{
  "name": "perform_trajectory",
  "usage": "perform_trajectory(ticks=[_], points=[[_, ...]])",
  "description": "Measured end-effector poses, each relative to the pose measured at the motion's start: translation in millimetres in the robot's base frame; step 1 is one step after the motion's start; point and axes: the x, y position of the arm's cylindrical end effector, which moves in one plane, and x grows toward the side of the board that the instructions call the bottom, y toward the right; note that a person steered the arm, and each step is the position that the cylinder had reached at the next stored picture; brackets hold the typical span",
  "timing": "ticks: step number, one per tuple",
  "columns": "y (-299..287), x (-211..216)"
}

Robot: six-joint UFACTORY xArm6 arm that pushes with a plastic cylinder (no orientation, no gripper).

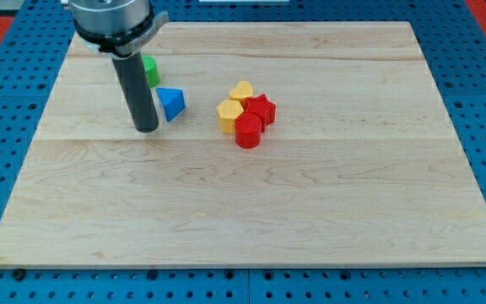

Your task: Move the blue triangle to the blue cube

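The arm ends in a straight, smooth, dark grey rod of round section, its surface faintly glossy with a pale highlight down one side. My tip (146, 128) is cut blunt and flat. Directly above the rod sits a wider, ribbed black collar edged with light silver-grey metal.

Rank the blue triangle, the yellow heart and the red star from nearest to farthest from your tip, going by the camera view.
From my tip:
1. Blue triangle, just to the tip's right, toward the view's top.
2. Yellow heart, at the top left of the cluster near the board's middle.
3. Red star, on the cluster's right side, farthest out.
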Motion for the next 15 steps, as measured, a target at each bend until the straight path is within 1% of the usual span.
perform_trajectory(ticks=[1, 2, 3, 4, 5, 6, 7, 8, 9, 10, 11, 12, 13, 15], points=[[31, -15], [35, -53], [9, -97], [-3, -99], [5, -82], [12, -50], [-27, -84], [-60, -95], [-64, -68], [-101, -52], [-112, -69], [-92, -69], [-86, -78], [-111, -93]])
